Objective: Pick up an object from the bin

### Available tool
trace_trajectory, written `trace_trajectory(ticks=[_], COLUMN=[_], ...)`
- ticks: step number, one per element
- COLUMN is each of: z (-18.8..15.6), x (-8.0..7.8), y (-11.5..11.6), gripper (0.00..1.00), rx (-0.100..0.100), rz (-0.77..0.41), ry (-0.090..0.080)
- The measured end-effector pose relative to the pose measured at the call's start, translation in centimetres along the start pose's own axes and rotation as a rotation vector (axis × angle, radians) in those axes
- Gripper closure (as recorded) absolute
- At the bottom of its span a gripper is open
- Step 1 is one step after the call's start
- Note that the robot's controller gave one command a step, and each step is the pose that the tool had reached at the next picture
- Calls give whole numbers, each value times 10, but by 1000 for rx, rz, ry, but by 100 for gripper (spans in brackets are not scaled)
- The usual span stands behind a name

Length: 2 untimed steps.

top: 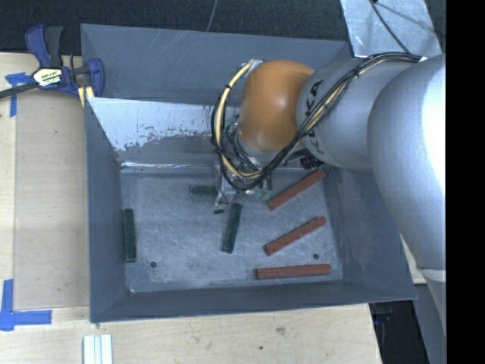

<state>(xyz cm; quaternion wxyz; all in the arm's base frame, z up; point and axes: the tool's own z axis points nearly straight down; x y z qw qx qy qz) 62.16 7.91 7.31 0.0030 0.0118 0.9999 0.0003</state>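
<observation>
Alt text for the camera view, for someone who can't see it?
The gripper hangs low over the middle of the grey bin, at the upper end of a dark green stick. A short green stick lies just left of it, a third green stick by the left wall, and three reddish-brown sticks on the right.

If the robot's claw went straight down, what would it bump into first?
Most likely the dark green stick in the middle of the bin: its top end lies right beside the gripper. Depth is unclear, so it might meet the bin floor instead.
</observation>
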Motion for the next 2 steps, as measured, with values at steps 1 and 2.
trace_trajectory(ticks=[1,2], z=[0,-165], x=[0,9], y=[0,-16], gripper=[100,100], rx=[0,0], rz=[0,44], ry=[0,-1])
